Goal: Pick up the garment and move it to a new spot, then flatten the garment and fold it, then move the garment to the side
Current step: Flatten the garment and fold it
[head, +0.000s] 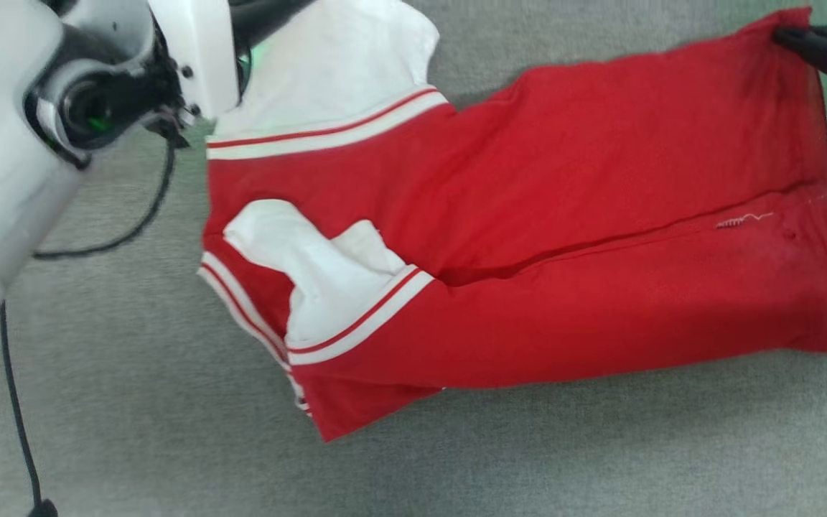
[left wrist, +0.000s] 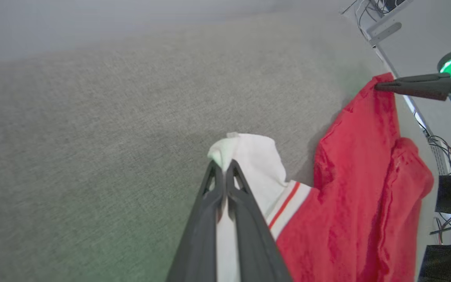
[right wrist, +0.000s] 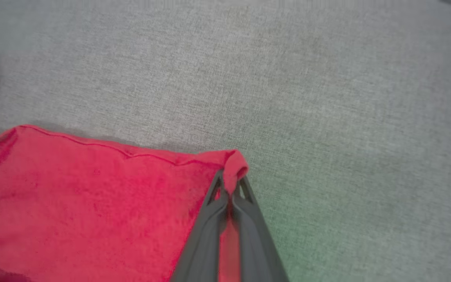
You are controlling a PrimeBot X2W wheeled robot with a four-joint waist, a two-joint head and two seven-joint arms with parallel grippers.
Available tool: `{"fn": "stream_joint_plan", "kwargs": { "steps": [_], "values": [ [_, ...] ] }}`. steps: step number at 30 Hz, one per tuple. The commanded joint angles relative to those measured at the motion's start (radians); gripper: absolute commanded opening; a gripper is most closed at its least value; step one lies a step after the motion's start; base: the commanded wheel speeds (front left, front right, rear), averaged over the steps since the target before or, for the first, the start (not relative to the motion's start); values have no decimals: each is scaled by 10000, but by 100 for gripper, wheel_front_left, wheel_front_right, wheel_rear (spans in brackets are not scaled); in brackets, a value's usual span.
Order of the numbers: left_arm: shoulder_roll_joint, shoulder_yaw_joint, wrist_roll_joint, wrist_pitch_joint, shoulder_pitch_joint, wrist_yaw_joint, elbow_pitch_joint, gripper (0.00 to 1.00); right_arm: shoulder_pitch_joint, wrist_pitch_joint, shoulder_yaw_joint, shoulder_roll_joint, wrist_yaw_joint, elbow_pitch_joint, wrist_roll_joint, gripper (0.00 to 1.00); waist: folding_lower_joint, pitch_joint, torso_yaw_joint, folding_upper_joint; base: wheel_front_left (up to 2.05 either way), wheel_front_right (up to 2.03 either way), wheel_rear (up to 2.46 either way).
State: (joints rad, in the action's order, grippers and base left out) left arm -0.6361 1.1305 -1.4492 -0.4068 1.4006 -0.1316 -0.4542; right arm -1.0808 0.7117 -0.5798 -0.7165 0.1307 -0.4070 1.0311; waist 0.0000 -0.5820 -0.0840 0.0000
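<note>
The garment [head: 528,237], a red shirt with white sleeves and striped trim, lies mostly on the grey cloth surface, its upper edge held by my two grippers. In the left wrist view my left gripper [left wrist: 222,166] is shut on a white sleeve [left wrist: 257,164], and the red body [left wrist: 358,196] trails off to the right. My right gripper [right wrist: 231,184] is shut on a red corner of the hem [right wrist: 235,166]. In the head view its dark fingers [head: 815,43] pinch that corner at the top right. The other white sleeve [head: 313,266] lies folded over the red front.
Grey fabric surface [head: 528,459] stretches all around the shirt. My left forearm [head: 11,143] and a black cable [head: 19,416] fill the left of the head view. Past the surface's far edge, cables and equipment [left wrist: 441,156] stand on the floor.
</note>
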Motion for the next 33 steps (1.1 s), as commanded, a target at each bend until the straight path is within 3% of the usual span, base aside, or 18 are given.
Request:
{"fn": "stream_joint_plan", "kwargs": {
  "steps": [1,11,20,27,33],
  "values": [
    [-115,-1,-104,260,-313,30,339,0,354,-126,21,-140,0,180,116,0,0,531,390,0,0,0,0],
    [-1542,476,75,2518,-2426,30,3349,0,2950,-833,507,-1569,0,1715,693,0,0,1702,997,0,0,0,0],
    [-2841,808,73,4906,-4968,29,4953,0,5738,-1749,1581,-2169,0,2562,1001,0,0,2236,1108,0,0,0,0],
    [-3322,1022,128,6034,-6499,172,5710,0,7398,-2209,2384,-2230,0,2878,1098,0,0,2318,1114,0,0,0,0],
    [-3136,1198,505,6235,-7282,513,5765,0,8280,-2406,2975,-1938,0,3007,770,0,0,2029,1180,0,0,0,0]
  ]
}}
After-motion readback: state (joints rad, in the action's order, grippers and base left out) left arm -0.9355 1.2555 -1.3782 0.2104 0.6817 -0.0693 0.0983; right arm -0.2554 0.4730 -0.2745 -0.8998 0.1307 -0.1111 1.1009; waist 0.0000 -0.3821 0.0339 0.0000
